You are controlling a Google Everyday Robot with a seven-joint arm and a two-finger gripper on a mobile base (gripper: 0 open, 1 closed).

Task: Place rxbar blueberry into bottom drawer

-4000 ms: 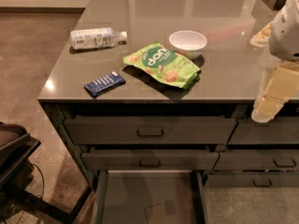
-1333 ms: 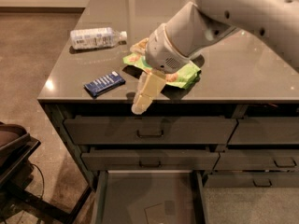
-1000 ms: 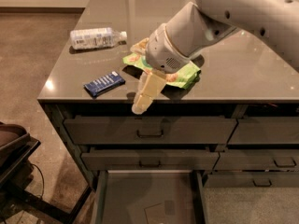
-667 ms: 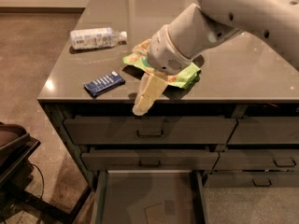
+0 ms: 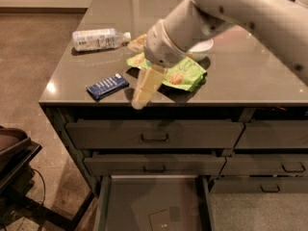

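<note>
Warm, rather dim indoor light falls from overhead, leaving one small bright glint at the near left corner of the tabletop (image 5: 250, 83) and pale streaks of reflection across its far end. The pincer (image 5: 138, 99) hangs over the tabletop's front edge, lit pale (the arm (image 5: 240, 8) above it glows almost white), with a dark shadow pooled on the surface just behind it. The drawer fronts (image 5: 154, 134) under the overhang sink into gloom.
</note>
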